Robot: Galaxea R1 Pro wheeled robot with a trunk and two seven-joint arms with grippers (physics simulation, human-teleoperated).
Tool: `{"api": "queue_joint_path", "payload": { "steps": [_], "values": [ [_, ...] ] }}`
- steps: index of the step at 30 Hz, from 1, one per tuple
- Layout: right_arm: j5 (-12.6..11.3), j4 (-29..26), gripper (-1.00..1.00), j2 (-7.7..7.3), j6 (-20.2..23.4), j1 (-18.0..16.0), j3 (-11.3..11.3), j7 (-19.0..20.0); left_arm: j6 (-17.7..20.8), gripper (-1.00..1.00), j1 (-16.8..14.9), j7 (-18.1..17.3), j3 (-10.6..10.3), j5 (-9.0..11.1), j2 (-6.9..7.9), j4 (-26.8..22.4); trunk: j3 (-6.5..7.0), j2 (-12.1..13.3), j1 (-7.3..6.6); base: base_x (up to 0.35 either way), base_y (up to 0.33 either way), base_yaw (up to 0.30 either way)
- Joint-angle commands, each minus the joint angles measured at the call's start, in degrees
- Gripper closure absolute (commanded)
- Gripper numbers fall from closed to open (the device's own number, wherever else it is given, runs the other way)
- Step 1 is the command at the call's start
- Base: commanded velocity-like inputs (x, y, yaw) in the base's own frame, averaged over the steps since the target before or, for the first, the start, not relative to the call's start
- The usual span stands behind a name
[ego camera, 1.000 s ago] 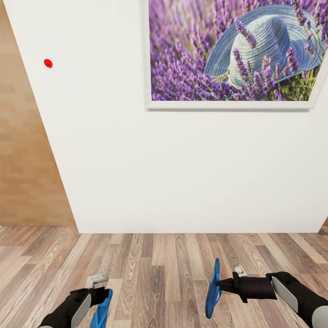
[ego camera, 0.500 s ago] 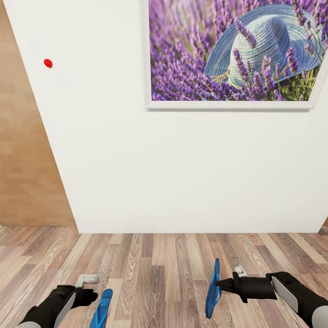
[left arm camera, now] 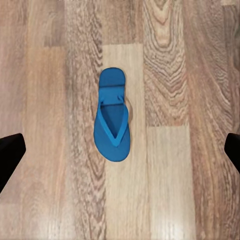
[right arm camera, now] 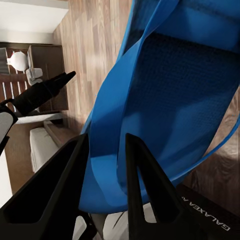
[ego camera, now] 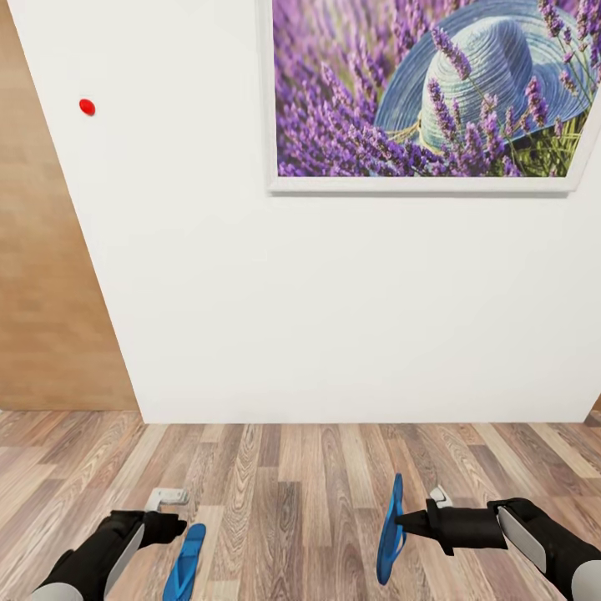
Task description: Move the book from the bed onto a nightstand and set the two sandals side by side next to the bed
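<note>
Meanwhile, left tool point(ego camera: 167, 507) gapes over a flat sandal point(left arm camera: 112, 121); right tool point(ego camera: 403, 522) clamps the other sandal's point(ego camera: 389, 541) strap.

A big white wall point(ego camera: 334, 317) stands close in front and blocks the way ahead. The wood floor point(ego camera: 292, 492) between the wall and the arms is bare and open. One blue sandal point(ego camera: 184, 561) lies flat on the floor with bare planks on every side of it. The left pincer point(ego camera: 167, 511) hangs wide open above it. The right pincer point(ego camera: 411, 523) grips the other sandal point(ego camera: 389, 529) on its edge, with open floor between the two sandals.
</note>
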Motion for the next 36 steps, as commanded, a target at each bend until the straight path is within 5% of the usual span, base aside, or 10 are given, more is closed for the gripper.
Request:
{"api": "queue_joint_path", "payload": {
  "steps": [1,36],
  "values": [
    [-0.45,0.00,1.00,-0.05,0.32,-0.06,0.26,0.14,0.29,-1.00,-0.02,-0.06,-0.24,0.08,0.06,-0.13,-0.24,-0.44,0.22,0.000,0.000,0.000],
    [-0.45,0.02,1.00,0.04,0.31,-0.05,0.28,0.10,0.38,-1.00,-0.03,0.02,-0.24,0.08,-0.65,-2.03,-6.53,-14.48,7.90,0.000,0.000,0.000]
  ]
}}
